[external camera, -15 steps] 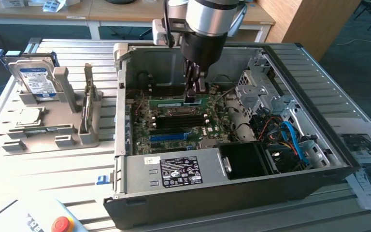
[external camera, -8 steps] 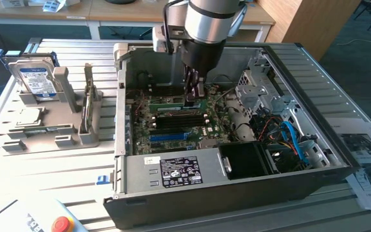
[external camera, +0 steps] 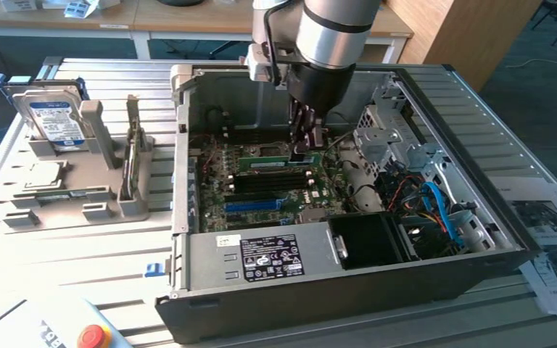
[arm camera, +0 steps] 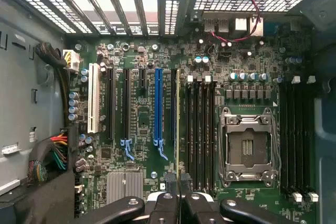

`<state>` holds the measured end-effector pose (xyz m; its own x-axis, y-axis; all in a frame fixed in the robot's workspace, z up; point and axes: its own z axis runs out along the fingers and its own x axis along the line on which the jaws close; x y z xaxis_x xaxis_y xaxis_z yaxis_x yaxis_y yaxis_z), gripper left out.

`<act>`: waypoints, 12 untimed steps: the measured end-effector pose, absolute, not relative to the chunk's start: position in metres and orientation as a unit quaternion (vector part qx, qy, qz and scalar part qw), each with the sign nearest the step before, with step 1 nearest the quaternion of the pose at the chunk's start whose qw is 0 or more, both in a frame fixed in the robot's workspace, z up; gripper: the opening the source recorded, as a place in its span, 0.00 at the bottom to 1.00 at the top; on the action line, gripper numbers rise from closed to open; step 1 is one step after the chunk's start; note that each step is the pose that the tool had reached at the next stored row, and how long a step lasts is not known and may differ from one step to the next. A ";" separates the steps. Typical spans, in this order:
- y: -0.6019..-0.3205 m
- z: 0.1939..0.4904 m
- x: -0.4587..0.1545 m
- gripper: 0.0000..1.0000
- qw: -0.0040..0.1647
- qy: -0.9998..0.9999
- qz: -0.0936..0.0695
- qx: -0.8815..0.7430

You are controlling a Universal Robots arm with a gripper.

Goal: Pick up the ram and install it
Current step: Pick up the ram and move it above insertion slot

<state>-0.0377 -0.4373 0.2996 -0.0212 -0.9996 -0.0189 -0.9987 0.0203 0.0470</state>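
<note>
A robot arm [external camera: 332,29] reaches down into an open computer case [external camera: 356,304] on a slatted metal tabletop [external camera: 66,246]. Its jaws are clenched on the ram [external camera: 276,162], a narrow green stick held on edge near the middle of the motherboard [external camera: 215,170]. In the exterior view the ram sits at 12 o'clock from the long blue slot [external camera: 254,205], with the black memory slots [external camera: 259,183] between the two. From the wrist, the ram [arm camera: 177,124] shows as a thin pale line parallel to those slots, between the blue slot and the processor socket [arm camera: 247,145]. It appears to hang just over the board, though the pictures do not show whether it is already seated. Inside the case, the labelled power supply [external camera: 259,257] lies at 6 o'clock. At 9 o'clock from the case a grey fixture [external camera: 99,196] carries an upright hard drive [external camera: 51,119]. Printed sheets [external camera: 550,232] lie at 4 o'clock, and a red button [external camera: 92,336] at 7 o'clock.
</note>
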 end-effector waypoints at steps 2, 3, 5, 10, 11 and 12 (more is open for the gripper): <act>-0.437 0.300 -0.038 0.12 0.010 -0.714 -0.023 0.699; -0.437 0.300 -0.038 0.12 0.010 -0.714 -0.023 0.699; -0.437 0.302 -0.038 0.12 0.010 -0.714 -0.024 0.699; -0.437 0.303 -0.038 0.12 0.010 -0.714 -0.024 0.699; -0.437 0.303 -0.038 0.12 0.010 -0.714 -0.024 0.699; -0.437 0.303 -0.037 0.12 0.010 -0.714 -0.024 0.699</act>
